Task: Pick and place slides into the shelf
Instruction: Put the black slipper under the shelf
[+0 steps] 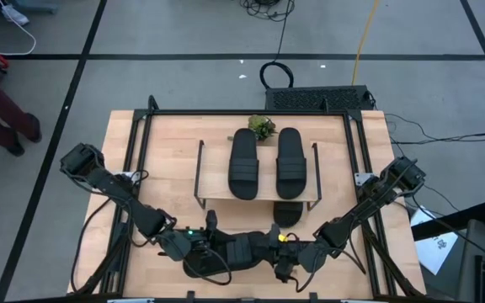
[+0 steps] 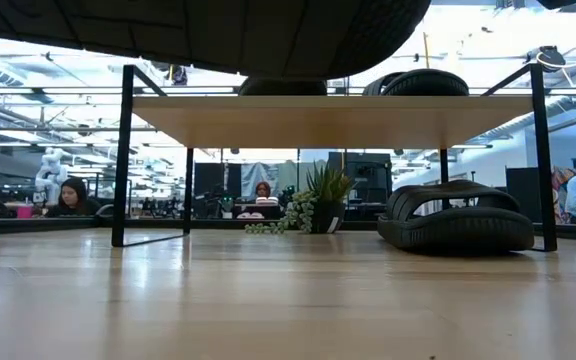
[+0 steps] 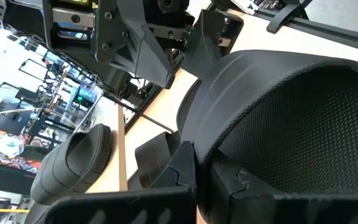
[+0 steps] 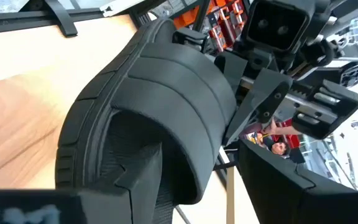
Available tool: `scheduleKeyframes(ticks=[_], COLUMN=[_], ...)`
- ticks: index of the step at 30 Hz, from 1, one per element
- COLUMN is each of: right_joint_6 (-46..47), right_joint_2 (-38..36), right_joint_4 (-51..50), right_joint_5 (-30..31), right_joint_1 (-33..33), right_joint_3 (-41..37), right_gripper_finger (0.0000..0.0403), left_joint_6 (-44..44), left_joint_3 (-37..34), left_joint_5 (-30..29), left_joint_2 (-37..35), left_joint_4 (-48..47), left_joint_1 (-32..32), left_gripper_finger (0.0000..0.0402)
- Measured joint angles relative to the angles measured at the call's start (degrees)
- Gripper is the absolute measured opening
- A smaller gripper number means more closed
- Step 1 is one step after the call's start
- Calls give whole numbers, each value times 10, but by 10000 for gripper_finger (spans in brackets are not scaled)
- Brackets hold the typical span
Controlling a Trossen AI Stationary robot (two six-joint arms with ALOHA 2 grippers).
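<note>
The shelf (image 1: 213, 168) stands at the table's middle, its light top board (image 2: 328, 120) bearing two black slides (image 1: 244, 164) (image 1: 291, 162) sole down. A third slide (image 2: 456, 218) lies under that board. The fourth slide (image 1: 247, 248) hangs near the table's front edge between my two grippers, its treaded sole (image 2: 218, 30) clear of the table. My left gripper (image 1: 217, 247) is shut on its heel end. My right gripper (image 4: 210, 186) stands open at its toe end, one finger (image 4: 143, 174) under the ribbed strap (image 4: 185, 81), the other (image 4: 278, 186) outside it. My left gripper pinches the slide's heel-end rim (image 3: 213, 158) between its two fingers, coming nearly level from the table's left and pointing along the slide. The slide is lifted clear, footbed (image 3: 309, 124) partly turned toward the wrist. Whether my right gripper's inner finger touches the footbed or strap, I cannot tell.
A small potted plant (image 1: 262, 127) stands just behind the shelf. The table's black frame rails (image 1: 141, 151) run along both sides. Bare tabletop (image 1: 167, 194) lies left of the shelf. People sit in the room beyond the table.
</note>
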Motion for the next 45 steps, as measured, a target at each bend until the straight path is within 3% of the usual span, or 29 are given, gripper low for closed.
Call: scheduleKeyframes(ticks=[7,12,27,38,45], right_joint_6=[-39,-55,-13,30,-12], right_joint_2=[0,0,0,10,53], right_joint_4=[35,55,94,86,136], right_joint_5=[-1,-34,-74,-186,-151], right_joint_1=[1,1,-23,-54,-54], right_joint_3=[-1,-1,-2,-3,-3], right_gripper_finger=[199,199,196,81,38], left_joint_6=[7,13,17,5,-9], left_joint_3=[2,2,2,2,2], left_joint_5=[-2,15,50,50,50], left_joint_2=[0,0,0,15,21], left_joint_4=[20,39,76,80,58], left_joint_1=[9,19,40,40,40], left_gripper_finger=[0,0,0,0,0])
